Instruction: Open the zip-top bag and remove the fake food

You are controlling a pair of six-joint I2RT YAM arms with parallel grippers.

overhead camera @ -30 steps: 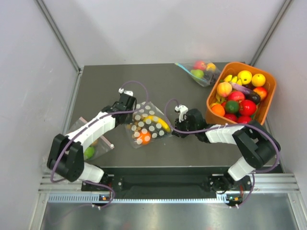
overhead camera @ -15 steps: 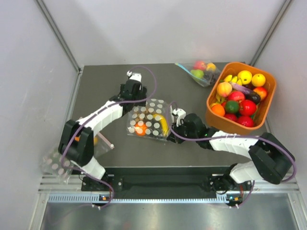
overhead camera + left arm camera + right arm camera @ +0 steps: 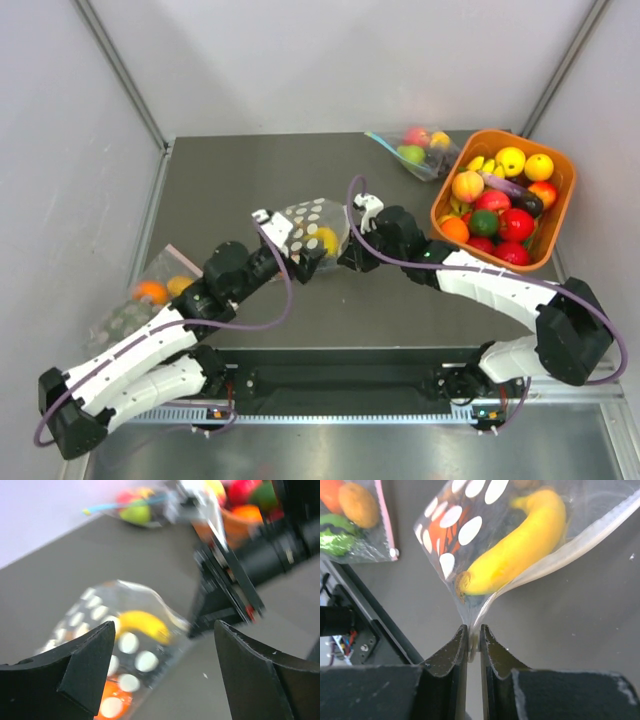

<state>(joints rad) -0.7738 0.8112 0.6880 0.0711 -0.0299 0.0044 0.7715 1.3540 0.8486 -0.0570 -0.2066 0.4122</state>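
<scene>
Dark grey counter (image 3: 210, 185) enclosed by pale walls (image 3: 330, 60). At frame centre, the zip-top bag (image 3: 310, 228), containing the fake food (image 3: 520, 550), is pinched at one corner by the right jaws; the left jaws stand released nearby.

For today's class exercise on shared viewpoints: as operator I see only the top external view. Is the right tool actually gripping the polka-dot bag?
Observer: Yes. In the right wrist view the right tool is shut on a thin corner of the zip-top bag.
Operator: What lies nearest that corner?
Observer: The yellow banana, one end just above the pinched plastic.
Operator: And the other arm?
Observer: The left tool is open in its wrist view, fingers wide apart, the bag ahead between them.
</scene>
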